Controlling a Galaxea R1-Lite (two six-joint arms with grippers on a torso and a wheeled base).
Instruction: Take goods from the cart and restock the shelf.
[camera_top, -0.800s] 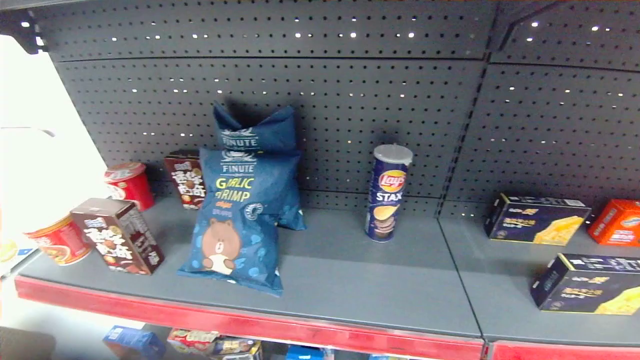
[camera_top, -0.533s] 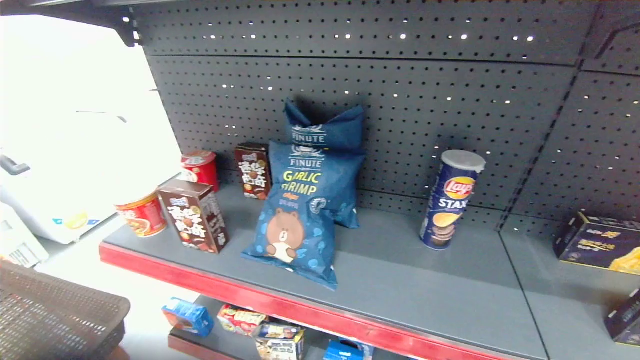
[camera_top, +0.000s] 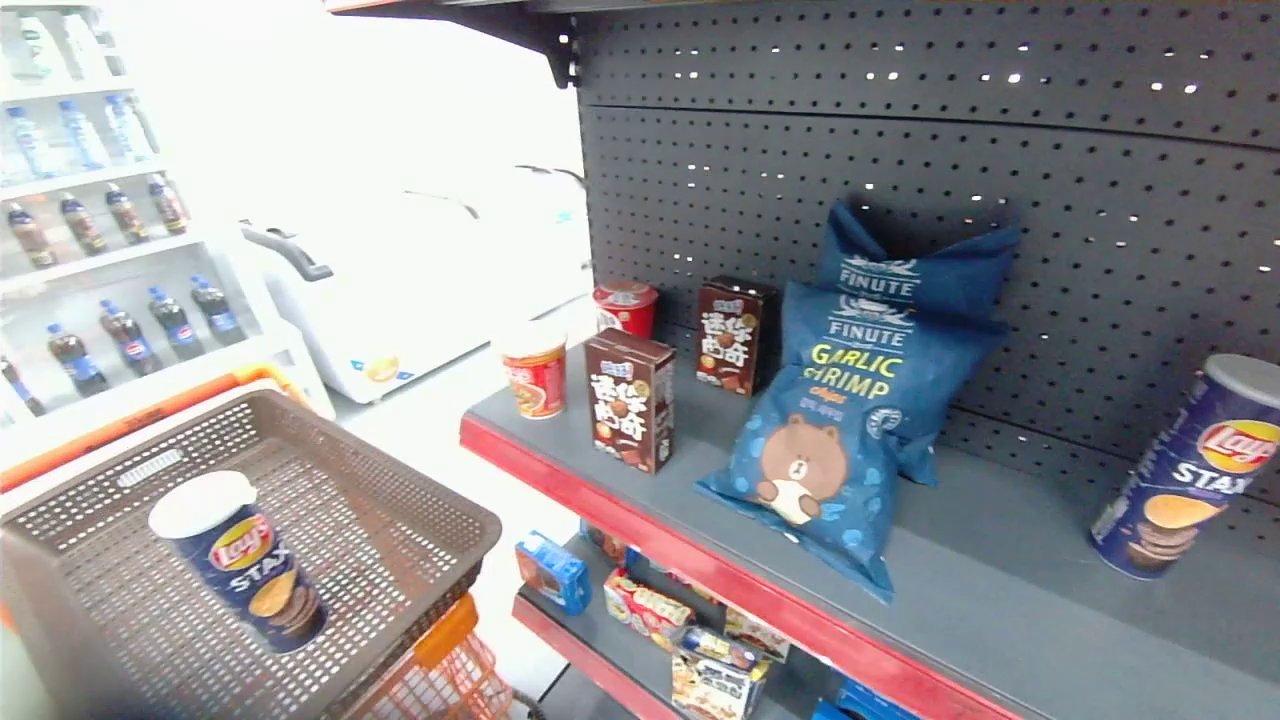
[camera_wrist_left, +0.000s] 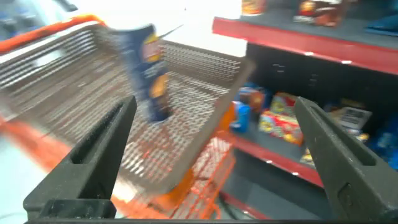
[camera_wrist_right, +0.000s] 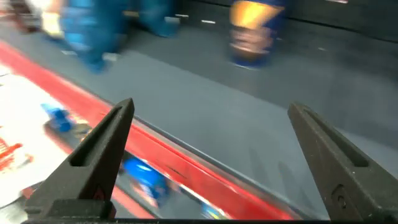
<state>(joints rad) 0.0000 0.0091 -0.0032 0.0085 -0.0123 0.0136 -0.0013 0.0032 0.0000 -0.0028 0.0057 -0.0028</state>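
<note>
Left gripper (camera_wrist_left: 211, 177) and right gripper (camera_wrist_right: 214, 174) are spread wide and empty. The chip can (camera_top: 240, 565) stands upright in the cart basket (camera_top: 380, 457), lower left of the head view. Centre your grasp: a glancing finger could topple it.

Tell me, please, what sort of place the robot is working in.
Most likely a small shop, or a mock-up of one: a shelf stocked with snacks, a cart basket holding a chip can, and bottles of drink racked behind.
</note>
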